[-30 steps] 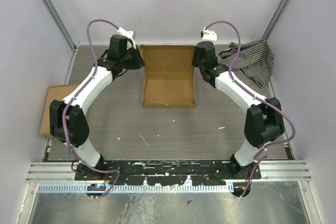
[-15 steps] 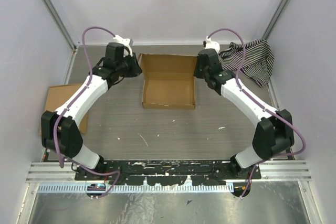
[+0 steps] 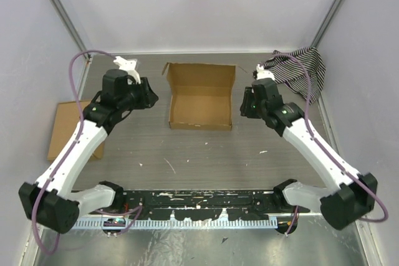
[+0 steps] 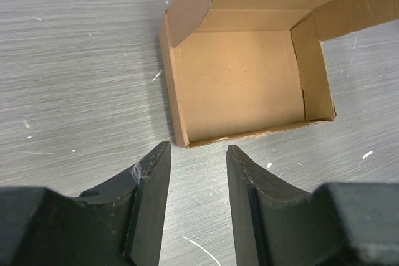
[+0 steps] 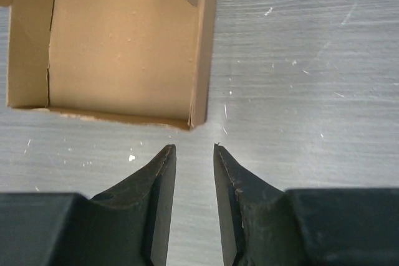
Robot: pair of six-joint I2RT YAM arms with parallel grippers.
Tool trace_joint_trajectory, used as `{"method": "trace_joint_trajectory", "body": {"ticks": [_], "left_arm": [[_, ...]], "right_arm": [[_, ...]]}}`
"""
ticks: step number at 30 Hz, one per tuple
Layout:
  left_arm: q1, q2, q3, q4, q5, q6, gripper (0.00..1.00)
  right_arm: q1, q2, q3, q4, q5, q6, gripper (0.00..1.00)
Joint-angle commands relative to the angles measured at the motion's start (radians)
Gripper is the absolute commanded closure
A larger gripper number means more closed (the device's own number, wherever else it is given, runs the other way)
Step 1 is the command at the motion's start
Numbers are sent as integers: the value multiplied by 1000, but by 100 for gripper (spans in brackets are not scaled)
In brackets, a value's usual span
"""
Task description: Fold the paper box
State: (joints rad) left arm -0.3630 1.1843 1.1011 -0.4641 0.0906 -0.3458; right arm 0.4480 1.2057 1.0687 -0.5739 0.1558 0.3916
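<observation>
The paper box is plain brown cardboard. It sits at the far middle of the table with its side walls up and its lid panel raised at the back. My left gripper is open and empty, to the left of the box and apart from it. In the left wrist view the box lies just ahead of the gripper. My right gripper is open and empty, just right of the box. In the right wrist view the gripper points at the box's near right corner.
A narrower flat brown cardboard piece lies at the table's left edge. A black-and-white striped cloth lies at the far right corner. Grey walls close in the table on three sides.
Both arms have pulled back from the box's sides toward the near edge and outward. The box has stayed in place.
</observation>
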Motion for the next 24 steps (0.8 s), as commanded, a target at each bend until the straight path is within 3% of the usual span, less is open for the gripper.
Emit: {"method": "trace_joint_trajectory", "body": {"ticks": [1,6,12,17,24], "left_arm": [[-3,-83,17,-48,-87,-5,51],[-2,14,233,-98,-117,1,48],[-3,267,563,-137,-131,28,48],[0,449,747,-164,-108,26,48],[-1,601,821,-184,-41,-1,50]], "right_arm": [[5,-153,10,-94,48,19,64],[3,-135,164,-86,141,8,64],[-25,129,499,-56,155,-59,66],[-94,332,668,1,18,-42,66],[-128,531,751,71,-158,-6,66]]}}
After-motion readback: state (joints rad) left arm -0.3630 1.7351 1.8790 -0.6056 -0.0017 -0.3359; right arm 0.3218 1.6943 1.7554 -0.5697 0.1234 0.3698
